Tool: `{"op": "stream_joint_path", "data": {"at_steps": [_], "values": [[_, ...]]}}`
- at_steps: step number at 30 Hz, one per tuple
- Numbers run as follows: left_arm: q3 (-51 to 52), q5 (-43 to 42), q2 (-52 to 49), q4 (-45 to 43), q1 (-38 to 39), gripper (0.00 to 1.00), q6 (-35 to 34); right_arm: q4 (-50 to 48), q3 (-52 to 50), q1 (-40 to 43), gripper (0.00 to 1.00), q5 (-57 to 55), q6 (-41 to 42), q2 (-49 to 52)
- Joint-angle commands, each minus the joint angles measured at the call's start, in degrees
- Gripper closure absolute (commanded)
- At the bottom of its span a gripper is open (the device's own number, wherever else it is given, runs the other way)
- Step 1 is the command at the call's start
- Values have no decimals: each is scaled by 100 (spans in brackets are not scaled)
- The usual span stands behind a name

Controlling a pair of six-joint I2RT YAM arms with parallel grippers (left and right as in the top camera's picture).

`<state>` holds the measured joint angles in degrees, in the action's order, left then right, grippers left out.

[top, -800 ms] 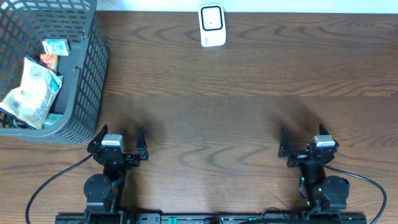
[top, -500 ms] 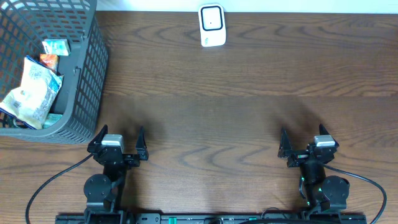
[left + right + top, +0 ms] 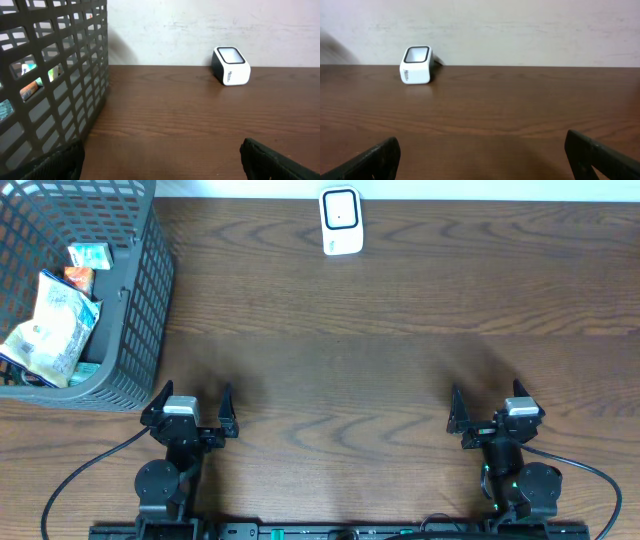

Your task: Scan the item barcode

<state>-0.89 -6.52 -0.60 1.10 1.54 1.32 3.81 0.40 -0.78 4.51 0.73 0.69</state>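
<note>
Overhead: packets (image 3: 55, 325) inside grey basket (image 3: 150, 295)

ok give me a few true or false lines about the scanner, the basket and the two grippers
1. The white scanner stands at the far edge of the table. True.
2. Packets lie inside the basket. True.
3. The left gripper holds one of the packets. False: it is open and empty, near the front edge of the table.
4. The basket sits on the robot's right. False: it is at the far left corner.
5. The right gripper is shut. False: its jaws stand open with nothing between them.
</note>
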Motion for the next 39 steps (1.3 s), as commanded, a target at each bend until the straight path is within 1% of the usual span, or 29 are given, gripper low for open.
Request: {"op": "stream_joint_path", "data": {"at_steps": [1,39], "values": [[66,-177,37,232,-28,2,-7,26,-4,-39,1,13,-81,-31],[66,-177,37,232,-28,2,-7,24,-4,-39,1,13,-81,-31]]}}
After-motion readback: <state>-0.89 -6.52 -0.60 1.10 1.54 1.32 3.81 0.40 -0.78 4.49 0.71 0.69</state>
